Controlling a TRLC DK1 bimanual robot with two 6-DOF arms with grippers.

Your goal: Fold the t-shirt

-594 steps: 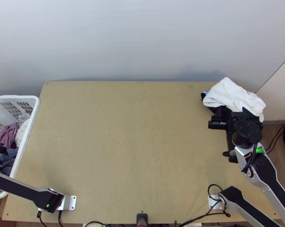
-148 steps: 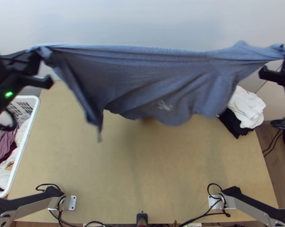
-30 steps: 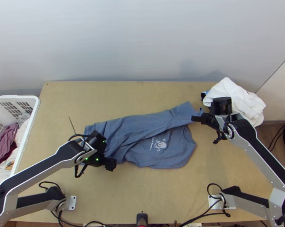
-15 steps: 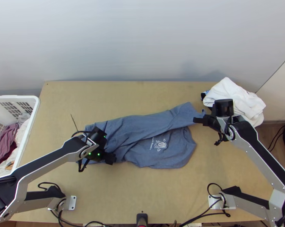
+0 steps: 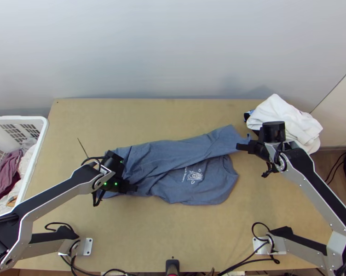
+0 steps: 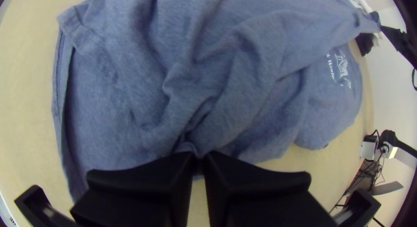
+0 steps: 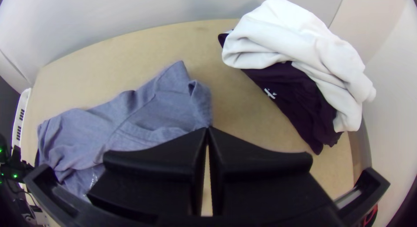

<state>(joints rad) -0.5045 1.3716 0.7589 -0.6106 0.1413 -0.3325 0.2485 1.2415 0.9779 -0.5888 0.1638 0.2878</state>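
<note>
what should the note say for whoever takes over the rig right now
Left gripper: shut on a ruck near the shirt's near edge.
Right gripper: shut on the shirt's far right end.
Shirt: on the table, wrinkled, far side lapped over part of the front, print showing.
Done: one rough lap.
Left: probably straighten, finish folding, release.
</note>
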